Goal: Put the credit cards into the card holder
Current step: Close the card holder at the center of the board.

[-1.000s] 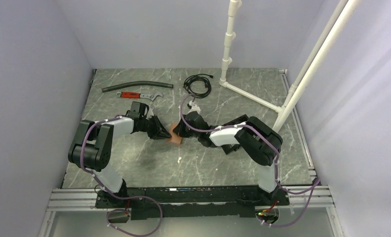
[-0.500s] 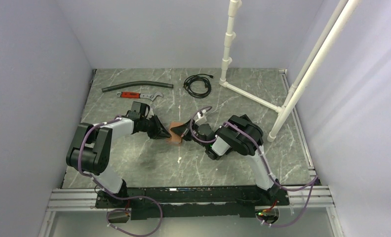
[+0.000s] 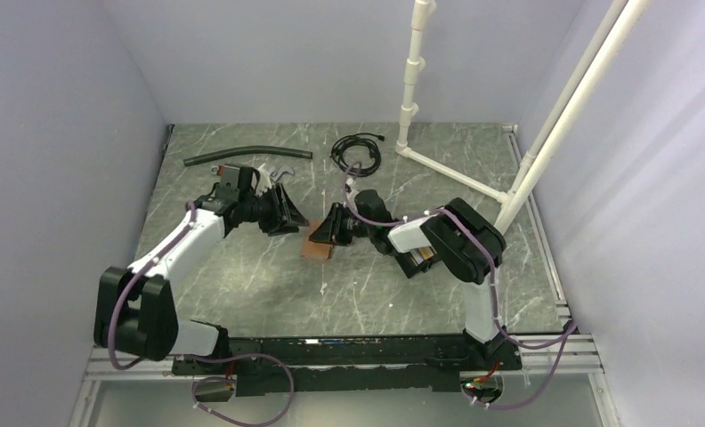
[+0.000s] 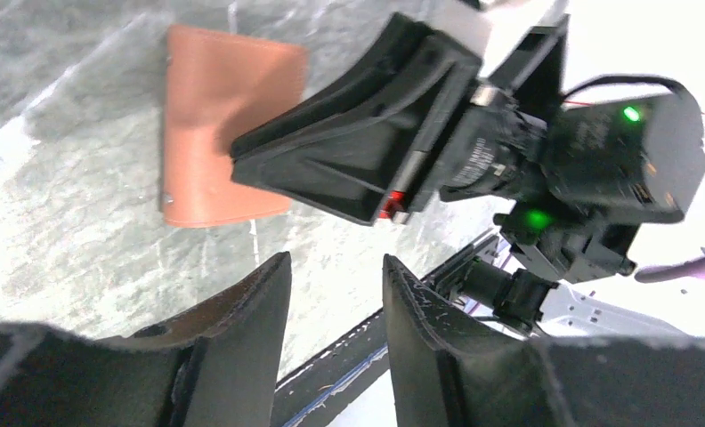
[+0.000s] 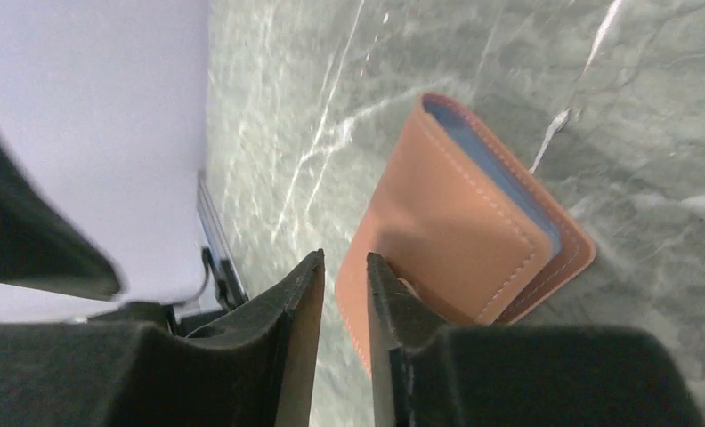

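No black card holder shows clearly in any view. Some dark and light-coloured thing [image 3: 417, 259] lies partly hidden under my right arm; I cannot tell what it is. No loose credit cards show. A tan-brown leather wallet [image 3: 318, 248] lies flat mid-table, also in the left wrist view [image 4: 215, 98] and the right wrist view [image 5: 447, 231], with a bluish edge [image 5: 496, 160] between its flaps. My left gripper [image 3: 292, 218] [image 4: 331, 276] is open and empty, left of the wallet. My right gripper [image 3: 320, 233] [image 5: 342, 267] hangs over the wallet's edge, jaws a narrow gap apart, holding nothing.
A black hose [image 3: 247, 157] and a red-handled wrench [image 3: 282, 171] lie at the back left, the wrench partly behind my left arm. A coiled black cable [image 3: 356, 153] lies at the back. A white pipe frame [image 3: 456, 173] stands at the back right.
My left gripper has risen higher above the table, still just left of the wallet. My right arm has swung round and its gripper stays at the wallet.
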Available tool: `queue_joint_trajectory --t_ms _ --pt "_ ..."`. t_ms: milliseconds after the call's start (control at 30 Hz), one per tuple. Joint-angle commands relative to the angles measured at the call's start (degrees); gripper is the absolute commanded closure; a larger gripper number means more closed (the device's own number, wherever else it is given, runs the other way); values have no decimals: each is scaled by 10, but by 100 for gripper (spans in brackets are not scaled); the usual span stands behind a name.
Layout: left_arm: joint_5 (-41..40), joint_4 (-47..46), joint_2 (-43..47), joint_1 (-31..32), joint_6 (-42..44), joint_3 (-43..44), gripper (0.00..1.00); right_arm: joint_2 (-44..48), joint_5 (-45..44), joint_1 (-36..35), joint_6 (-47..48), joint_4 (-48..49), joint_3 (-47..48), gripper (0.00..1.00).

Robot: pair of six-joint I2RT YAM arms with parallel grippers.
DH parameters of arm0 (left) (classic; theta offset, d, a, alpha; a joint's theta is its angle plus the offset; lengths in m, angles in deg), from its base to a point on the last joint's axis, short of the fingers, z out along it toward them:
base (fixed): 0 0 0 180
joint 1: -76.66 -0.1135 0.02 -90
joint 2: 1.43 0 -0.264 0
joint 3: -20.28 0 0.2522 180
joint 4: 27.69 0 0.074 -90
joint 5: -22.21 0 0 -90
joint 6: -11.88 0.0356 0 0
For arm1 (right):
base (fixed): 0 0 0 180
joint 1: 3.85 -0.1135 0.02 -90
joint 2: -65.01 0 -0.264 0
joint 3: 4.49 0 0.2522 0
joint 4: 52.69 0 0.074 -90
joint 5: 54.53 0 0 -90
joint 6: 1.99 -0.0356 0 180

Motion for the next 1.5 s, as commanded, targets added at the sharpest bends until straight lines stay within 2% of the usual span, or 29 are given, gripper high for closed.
queue_joint_trajectory --t_ms 0,167,333,400,500,567,633,733,833,900,1067,1233,1333,1467 --pt "18 65 61 0 32 34 51 51 89 9 152 -278 70 69" --pt "0 91 111 0 30 18 48 112 134 13 194 -335 148 58" --pt "-26 75 122 1 24 -14 43 174 85 14 266 -435 165 49" --pt "-17 54 100 2 21 -23 43 183 32 12 286 -496 167 45" --pt "15 20 48 2 15 -26 44 193 -93 -7 250 -563 167 42" --pt "29 16 4 1 22 -5 49 192 -167 -34 220 -602 178 31" --pt "23 42 -46 1 40 33 53 187 -258 -63 199 -635 190 27" --pt "14 89 -134 0 82 97 51 176 -336 -90 177 -641 197 27" --pt "2 137 -216 0 113 146 49 140 -355 -100 171 -666 232 29" --pt "-3 127 -236 0 118 143 48 118 -351 -102 171 -668 247 30" --pt "45 59 -235 0 96 96 51 114 -335 -99 173 -619 229 34" --pt "114 -63 -204 1 9 6 63 101 -344 -97 231 -657 263 46" --pt "113 -68 -192 0 9 -3 64 104 -357 -98 257 -672 270 48" --pt "98 -29 -195 0 40 17 59 91 -378 -98 287 -707 294 50"
